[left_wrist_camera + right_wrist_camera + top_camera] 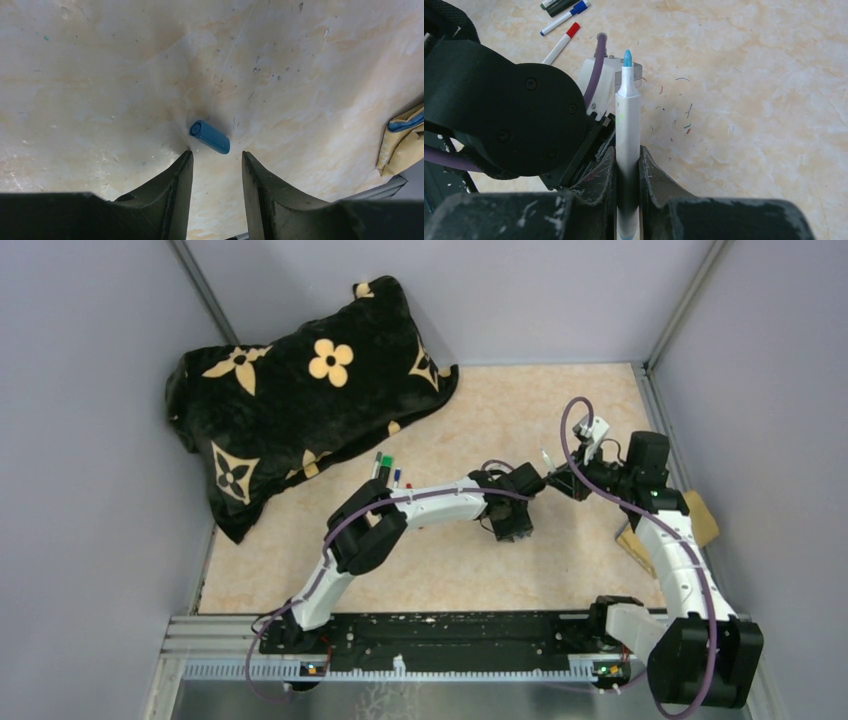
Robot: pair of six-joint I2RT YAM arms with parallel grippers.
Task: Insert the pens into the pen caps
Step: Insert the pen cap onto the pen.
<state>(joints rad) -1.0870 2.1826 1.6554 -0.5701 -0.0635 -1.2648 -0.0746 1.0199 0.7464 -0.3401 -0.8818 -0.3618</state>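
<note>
A blue pen cap [210,137] lies on its side on the table, just beyond the tips of my left gripper [216,155], which is open with nothing between its fingers. From above, the left gripper [510,525] points down at mid-table. My right gripper [628,150] is shut on a white pen [628,115] whose bare blue tip [627,57] points away from the wrist, towards the left arm. In the top view this pen [546,458] sticks out of the right gripper [558,478], close to the left wrist. Four more pens [395,476] lie behind the left forearm, with green, blue and red ends.
A black pillow with tan flowers [300,400] fills the back left corner. A tan folded cloth [700,522] sits by the right arm at the table's right edge, and its corner [402,142] shows in the left wrist view. Grey walls enclose the table.
</note>
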